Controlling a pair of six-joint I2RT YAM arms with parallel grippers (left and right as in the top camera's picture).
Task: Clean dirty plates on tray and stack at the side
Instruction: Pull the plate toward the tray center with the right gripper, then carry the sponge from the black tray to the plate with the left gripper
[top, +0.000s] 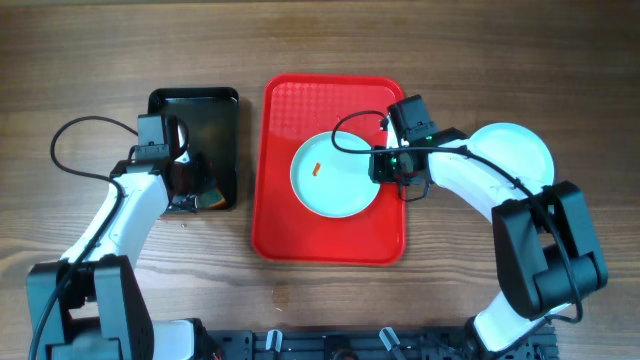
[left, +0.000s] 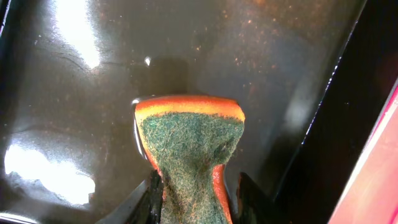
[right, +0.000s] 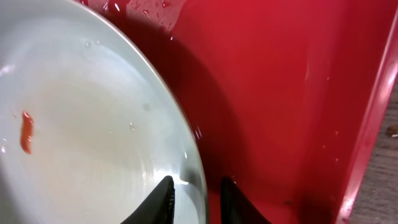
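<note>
Round pale-blue plastic plate (top: 335, 185) lies right of centre on the large red rectangular plastic tray (top: 300, 235), with one short orange smear (top: 316, 168) on its left half. Judged light, stiff and thin-lipped. Water beads on plate and tray in the right wrist view, so likely slick. The only real purchase is the raised rim; a one-sided pinch there may let the plate swing or slide, so the grip wants to be deep and firm. Right gripper (right: 197, 182) sits at the plate's right rim, jaws spread: one finger over the plate face, the other over red tray beside the lip, no pinch visible. The tray's raised right wall runs near that rim, so room is tight there; open red floor lies above and below the plate. Left gripper (left: 198, 186) pinches a green-faced orange sponge (left: 189, 134) over the small glossy black rectangular tray (top: 195, 97), just left of the red tray. To reach the smear the sponge must clear both tray walls. Another pale round plate (top: 520, 150) rests on the brown wooden table (top: 100, 50) right of the red tray, part hidden by the right arm; whether it is one or a stack cannot be told.
</note>
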